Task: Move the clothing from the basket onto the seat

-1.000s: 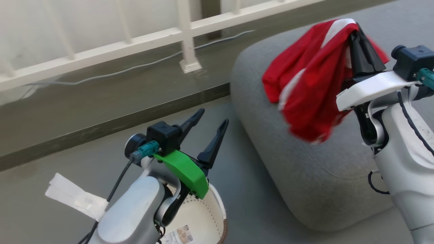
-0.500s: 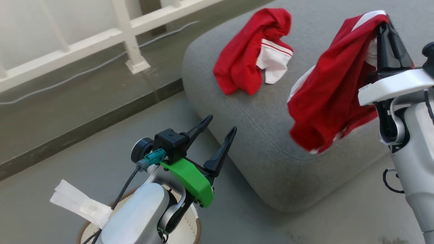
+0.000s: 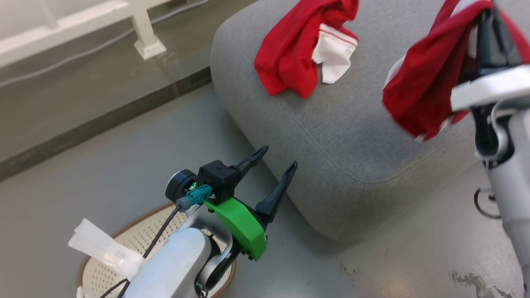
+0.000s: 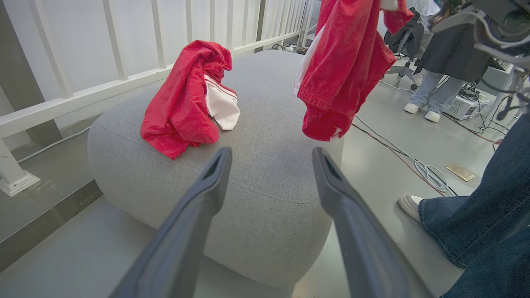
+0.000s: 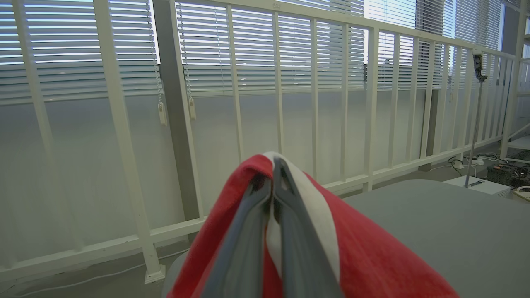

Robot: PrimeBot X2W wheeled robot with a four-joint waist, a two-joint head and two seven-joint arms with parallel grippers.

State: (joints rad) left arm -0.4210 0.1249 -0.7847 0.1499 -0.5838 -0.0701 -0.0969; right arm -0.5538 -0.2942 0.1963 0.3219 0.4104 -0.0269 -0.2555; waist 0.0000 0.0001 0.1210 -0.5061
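Above the basket (image 3: 132,234), the left gripper (image 3: 278,158) is spread, empty. One red garment (image 3: 290,62) lies on the seat (image 3: 331,136). The right gripper (image 5: 273,163) pinches a second garment (image 3: 422,91); released near the seat's edge, it could slide off.

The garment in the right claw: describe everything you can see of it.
The held garment is soft bright red fabric with a white stripe, bunched and draped over the right claw, which is shut on a fold near its top. It hangs limp in loose folds, gathered hem lowest, above the grey seat, seemingly clear of the cushion.
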